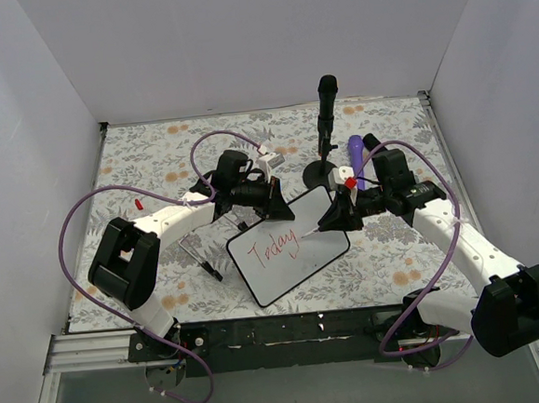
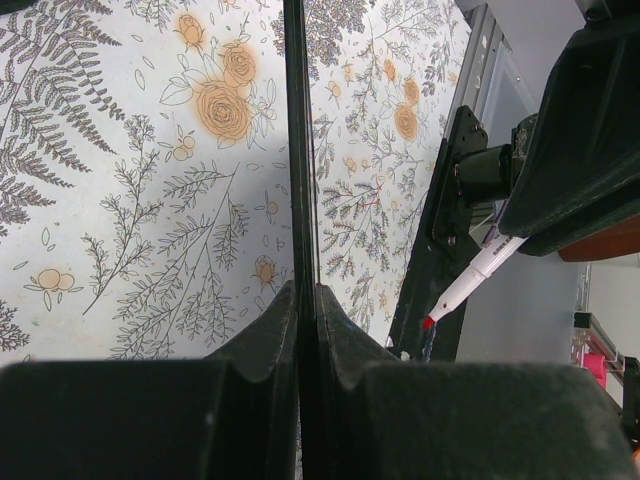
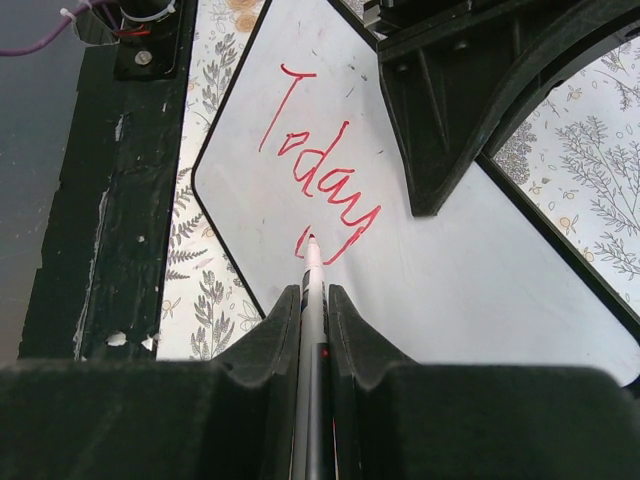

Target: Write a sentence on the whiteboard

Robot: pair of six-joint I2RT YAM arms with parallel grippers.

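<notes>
The whiteboard [image 1: 298,269] stands tilted on the floral cloth near the table's front middle. My left gripper [image 1: 287,212] is shut on its upper edge, and the left wrist view shows the board edge-on [image 2: 300,150] between the jaws [image 2: 307,300]. The sentence [image 1: 273,248] reads "Today" in red, plus a small fresh stroke under the y [image 3: 315,165]. My right gripper [image 1: 330,223] is shut on a white marker [image 3: 313,280] with a red tip. That tip is held a little off the board [image 3: 470,290] just below the y. The marker [image 2: 480,270] also shows in the left wrist view.
A black stand [image 1: 325,104] with a round base rises behind the board, with a purple object [image 1: 354,153] beside it. A small red piece [image 1: 138,203] lies at the left. A black rail [image 1: 289,329] runs along the front edge. White walls enclose the table.
</notes>
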